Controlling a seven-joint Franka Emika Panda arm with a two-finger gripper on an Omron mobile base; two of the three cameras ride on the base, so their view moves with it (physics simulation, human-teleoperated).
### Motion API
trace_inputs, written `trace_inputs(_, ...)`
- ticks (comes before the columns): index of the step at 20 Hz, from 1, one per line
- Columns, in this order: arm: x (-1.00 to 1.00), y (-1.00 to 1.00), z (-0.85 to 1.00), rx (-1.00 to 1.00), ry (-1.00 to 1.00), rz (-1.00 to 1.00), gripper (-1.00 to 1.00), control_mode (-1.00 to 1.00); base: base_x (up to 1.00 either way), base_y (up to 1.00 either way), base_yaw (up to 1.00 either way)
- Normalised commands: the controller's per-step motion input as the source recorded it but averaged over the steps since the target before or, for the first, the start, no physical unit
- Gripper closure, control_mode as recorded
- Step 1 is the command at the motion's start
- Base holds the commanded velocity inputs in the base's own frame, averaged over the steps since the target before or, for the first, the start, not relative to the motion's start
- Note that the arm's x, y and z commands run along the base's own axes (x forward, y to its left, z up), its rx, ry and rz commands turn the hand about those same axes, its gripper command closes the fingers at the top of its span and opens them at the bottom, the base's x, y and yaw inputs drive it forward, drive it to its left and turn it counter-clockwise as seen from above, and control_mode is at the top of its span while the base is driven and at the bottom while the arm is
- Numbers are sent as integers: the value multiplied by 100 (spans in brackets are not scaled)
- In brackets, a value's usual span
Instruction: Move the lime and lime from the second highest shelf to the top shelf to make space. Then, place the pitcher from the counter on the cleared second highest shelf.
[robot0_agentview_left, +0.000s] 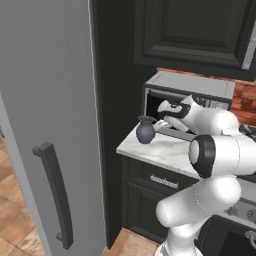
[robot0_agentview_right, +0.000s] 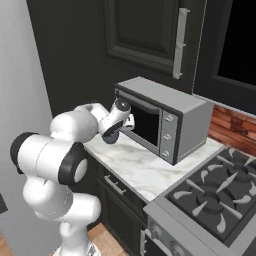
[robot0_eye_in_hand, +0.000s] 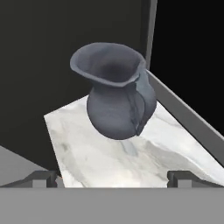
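The pitcher (robot0_agentview_left: 146, 130) stands upright on the marble counter (robot0_agentview_left: 165, 152), near the counter's left front corner and just in front of the microwave (robot0_agentview_left: 192, 95). In the hand view the pitcher (robot0_eye_in_hand: 116, 94) sits centred ahead of the gripper (robot0_eye_in_hand: 113, 177), with its handle turned toward the microwave side and its flared rim facing the camera.

The gripper (robot0_agentview_left: 161, 125) is positioned beside the pitcher on the microwave side, higher than the pitcher's belly. Its jaws stand fully apart, and both fingertips (robot0_eye_in_hand: 43, 178) remain clear of the pitcher. Nothing is held.

Judged step: approach to grasp the pitcher. The refrigerator door (robot0_agentview_left: 45, 125), to the left of the pitcher, stands open with its outer face toward the robot, so the shelves and limes cannot be checked from here.

Hazards from this position:

- Tipping. The pitcher has a bulbous belly over a narrow base. One finger arriving first would push it over or slide it.
- Loss over the edge. The pitcher stands near the counter's corner, so a push away from the microwave could send it off the marble.
- Poor seating. The rounded belly may squeeze upward out of closing jaws. The side handle may catch one finger and twist the pitcher.
- Collision. The wrist works close to the microwave front, so a wide swing could strike it.
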Motion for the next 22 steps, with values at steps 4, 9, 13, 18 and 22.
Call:
trace_inputs(4,50,0,-8,0,0,4,-100,-100,0,0,0)
trace_inputs(9,47,0,-10,0,0,3,-100,-100,0,0,0)
trace_inputs(13,35,0,-13,0,0,2,-100,-100,0,0,0)
trace_inputs(18,31,0,-12,0,0,1,-100,-100,0,0,0)
trace_inputs(22,31,0,-11,0,0,1,-100,-100,0,0,0)
